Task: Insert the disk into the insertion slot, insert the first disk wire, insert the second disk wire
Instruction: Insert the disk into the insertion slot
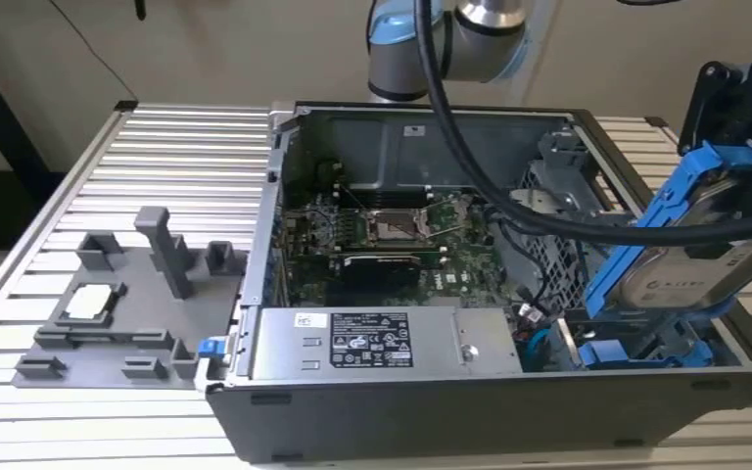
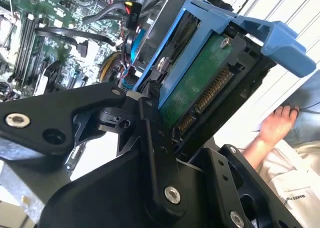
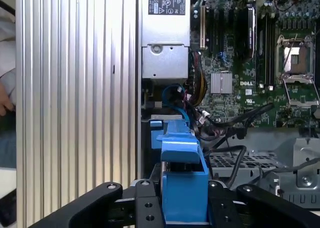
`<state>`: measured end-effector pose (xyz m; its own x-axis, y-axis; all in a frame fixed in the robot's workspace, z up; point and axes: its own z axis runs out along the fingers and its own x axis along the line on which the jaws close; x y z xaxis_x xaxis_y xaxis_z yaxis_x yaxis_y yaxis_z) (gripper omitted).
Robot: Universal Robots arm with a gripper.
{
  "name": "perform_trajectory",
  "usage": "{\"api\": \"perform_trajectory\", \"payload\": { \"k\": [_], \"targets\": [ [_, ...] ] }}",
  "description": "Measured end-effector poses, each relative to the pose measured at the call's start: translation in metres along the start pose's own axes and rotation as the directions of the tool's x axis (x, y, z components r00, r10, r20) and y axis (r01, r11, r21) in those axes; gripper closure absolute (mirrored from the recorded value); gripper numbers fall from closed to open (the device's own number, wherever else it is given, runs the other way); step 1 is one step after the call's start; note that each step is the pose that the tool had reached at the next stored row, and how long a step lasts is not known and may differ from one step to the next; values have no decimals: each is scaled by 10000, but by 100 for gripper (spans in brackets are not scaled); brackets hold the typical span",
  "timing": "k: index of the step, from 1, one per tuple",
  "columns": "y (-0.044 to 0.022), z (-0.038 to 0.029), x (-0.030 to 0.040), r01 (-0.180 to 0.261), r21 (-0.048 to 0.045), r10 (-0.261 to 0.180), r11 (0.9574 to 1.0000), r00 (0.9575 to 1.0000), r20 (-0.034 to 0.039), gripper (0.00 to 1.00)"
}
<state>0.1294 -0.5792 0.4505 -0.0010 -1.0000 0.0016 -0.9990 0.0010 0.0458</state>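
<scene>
Exterior view shows the gripper [image 1: 747, 181] squeezing the disk [image 1: 681, 266] tight, holding it tipped up just above the insertion slot [image 1: 637, 351] on the exterior view's right of the open computer case [image 1: 481, 416].

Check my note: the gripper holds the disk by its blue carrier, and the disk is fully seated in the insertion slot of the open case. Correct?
Not quite. The gripper holds the disk by its blue carrier, but the disk is not seated: the exterior view shows it tilted above the insertion slot of the open case.
</scene>
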Motion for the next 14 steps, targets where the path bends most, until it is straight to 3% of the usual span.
{"api": "perform_trajectory", "payload": {
  "k": [14],
  "targets": [
    [-19,239,6,232,1,-232,9997,9997,67,67]
  ]
}}
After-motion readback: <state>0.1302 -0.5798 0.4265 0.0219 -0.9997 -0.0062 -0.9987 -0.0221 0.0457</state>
